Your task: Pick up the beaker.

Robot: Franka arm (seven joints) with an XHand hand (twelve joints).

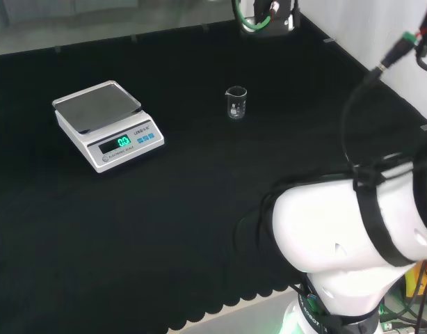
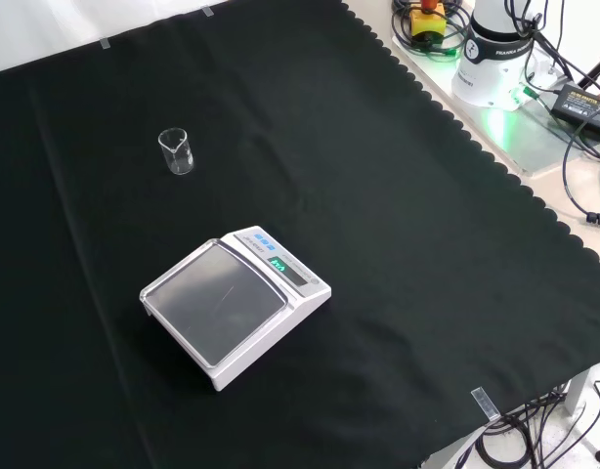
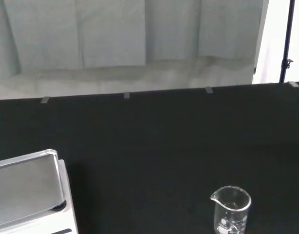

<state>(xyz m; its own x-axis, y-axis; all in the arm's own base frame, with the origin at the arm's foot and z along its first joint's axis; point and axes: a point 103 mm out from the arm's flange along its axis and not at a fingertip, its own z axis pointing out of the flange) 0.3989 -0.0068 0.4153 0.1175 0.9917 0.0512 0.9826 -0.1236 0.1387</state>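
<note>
Small clear glass beaker (image 1: pixel 236 102) stands upright on the black cloth (image 1: pixel 199 209), on its own w/ nothing touching it; looks empty, faint white markings on its wall. In head view it sits toward the far edge of the cloth, right of centre; in front view the beaker (image 2: pixel 176 151) is in the upper left part of the cloth, nearer the left edge than the scalloped right edge. A white digital scale (image 1: pixel 106 125) w/ a grey steel pan and lit green display stands well apart from it: left of the beaker in head view, below and a bit right of it in front view (image 2: pixel 235 302), near the middle of the cloth. Wrist view has the beaker (image 3: pixel 231 210) close, spout visible on its rim, and a corner of the scale (image 3: pixel 30 195) off to one side, cloth between them. Arm's white link (image 1: pixel 352 229) fills the right of head view, base at the near edge of the cloth. Hand state: can't tell, fingers not visible.
</note>
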